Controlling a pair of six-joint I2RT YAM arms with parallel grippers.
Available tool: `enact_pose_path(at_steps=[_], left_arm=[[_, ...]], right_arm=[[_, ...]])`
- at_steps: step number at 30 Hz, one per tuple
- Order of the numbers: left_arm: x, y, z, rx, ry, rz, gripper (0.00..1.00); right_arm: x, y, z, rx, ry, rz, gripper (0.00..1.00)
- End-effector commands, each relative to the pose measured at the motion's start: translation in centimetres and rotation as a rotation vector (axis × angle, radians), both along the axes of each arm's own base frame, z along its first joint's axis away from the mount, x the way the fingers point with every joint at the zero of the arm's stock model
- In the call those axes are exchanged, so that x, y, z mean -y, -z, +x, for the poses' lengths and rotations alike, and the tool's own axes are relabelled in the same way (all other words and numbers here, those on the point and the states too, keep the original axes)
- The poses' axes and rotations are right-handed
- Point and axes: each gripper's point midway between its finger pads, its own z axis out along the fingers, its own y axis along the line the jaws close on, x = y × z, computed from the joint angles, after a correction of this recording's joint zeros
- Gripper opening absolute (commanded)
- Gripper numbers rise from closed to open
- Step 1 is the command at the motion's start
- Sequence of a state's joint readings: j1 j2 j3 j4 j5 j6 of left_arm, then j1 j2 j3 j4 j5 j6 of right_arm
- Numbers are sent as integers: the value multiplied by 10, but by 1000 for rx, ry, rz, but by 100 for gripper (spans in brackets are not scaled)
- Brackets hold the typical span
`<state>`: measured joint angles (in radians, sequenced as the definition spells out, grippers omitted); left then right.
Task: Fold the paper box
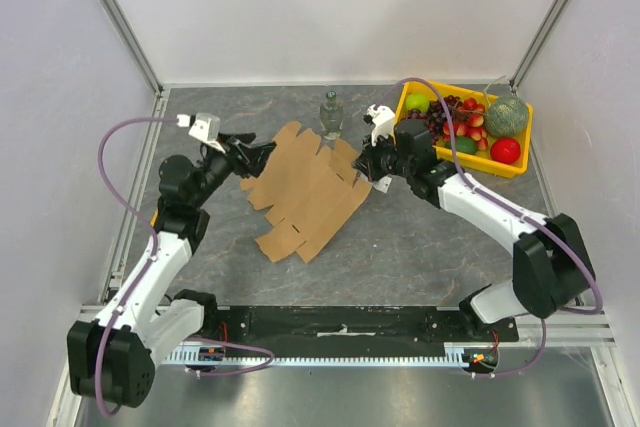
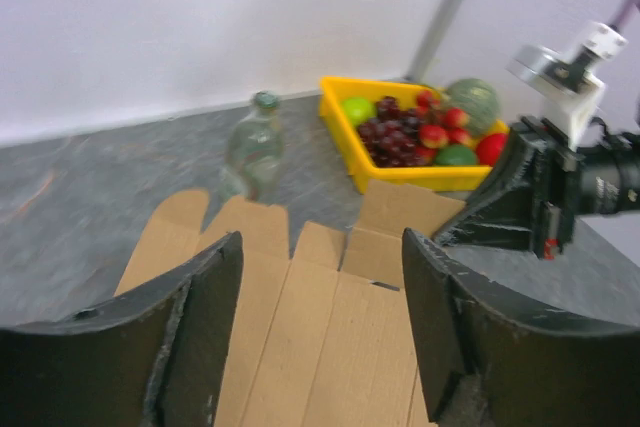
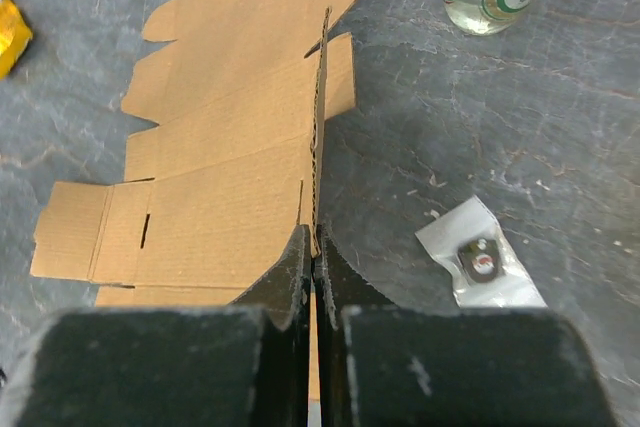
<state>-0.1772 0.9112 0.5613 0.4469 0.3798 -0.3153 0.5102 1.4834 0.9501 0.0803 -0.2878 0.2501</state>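
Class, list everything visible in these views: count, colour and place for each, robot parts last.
paper box: one, brown, flat mid-table, one flap lifted
glass bottle: one, clear, upright beyond the box
tray: one, yellow, far right corner
fruit: several, green, red, purple, in the tray
plastic bag: one, clear, on the table beside the box
table: one, grey, under everything
left arm: one, white and black, jaws apart over the box
right arm: one, white and black, jaws shut on the lifted flap
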Motion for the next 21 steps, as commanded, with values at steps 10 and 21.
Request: enact_pose_path(at_steps=[10, 21], left_arm=[[110, -52, -35, 70, 713, 241, 70], [148, -30, -32, 95, 833, 490, 65]], right_arm=[[2, -72, -62, 106, -375, -110, 0], [-3, -105, -72, 177, -442, -71, 0]])
